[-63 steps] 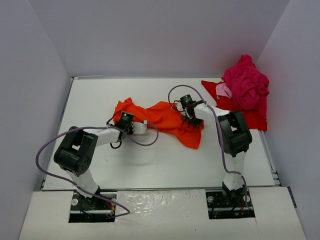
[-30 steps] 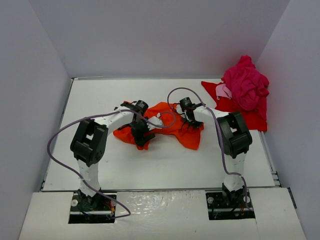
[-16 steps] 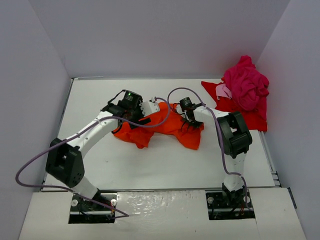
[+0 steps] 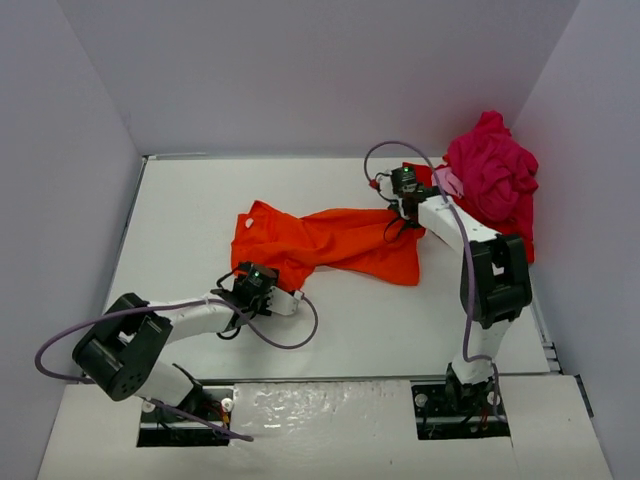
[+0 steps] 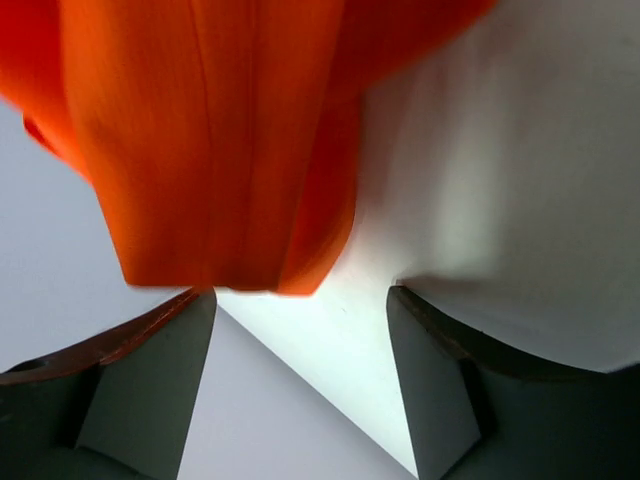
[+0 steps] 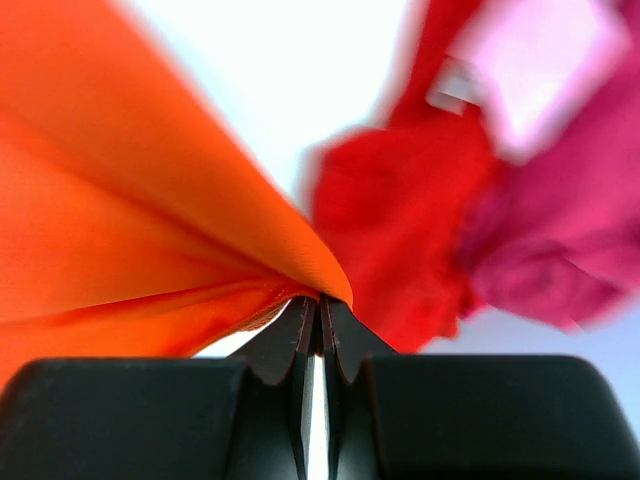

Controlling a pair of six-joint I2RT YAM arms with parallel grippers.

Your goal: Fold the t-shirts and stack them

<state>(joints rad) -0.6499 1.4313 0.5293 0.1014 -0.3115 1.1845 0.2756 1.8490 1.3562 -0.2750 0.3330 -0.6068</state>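
The orange-red t-shirt (image 4: 330,245) lies stretched left to right across the middle of the table. My right gripper (image 4: 403,208) is shut on its far right edge; in the right wrist view the orange-red t-shirt (image 6: 150,230) runs into the shut gripper (image 6: 320,300). My left gripper (image 4: 296,299) sits low near the front, just short of the shirt's near tip, and is open. In the left wrist view the orange-red t-shirt (image 5: 220,150) ends just beyond the empty gripper (image 5: 300,300). A magenta-pink t-shirt (image 4: 490,165) is bunched on a red t-shirt (image 4: 512,242) at the back right.
Grey walls (image 4: 70,150) close in the white table (image 4: 180,200) on the left, back and right. The red t-shirt (image 6: 390,220) and magenta-pink t-shirt (image 6: 560,230) lie close behind my right gripper. A purple cable (image 4: 290,335) loops off the left arm.
My left gripper has left the shirt and swung back toward the front left. My right gripper has moved to the back right, pulling the orange-red shirt out longer.
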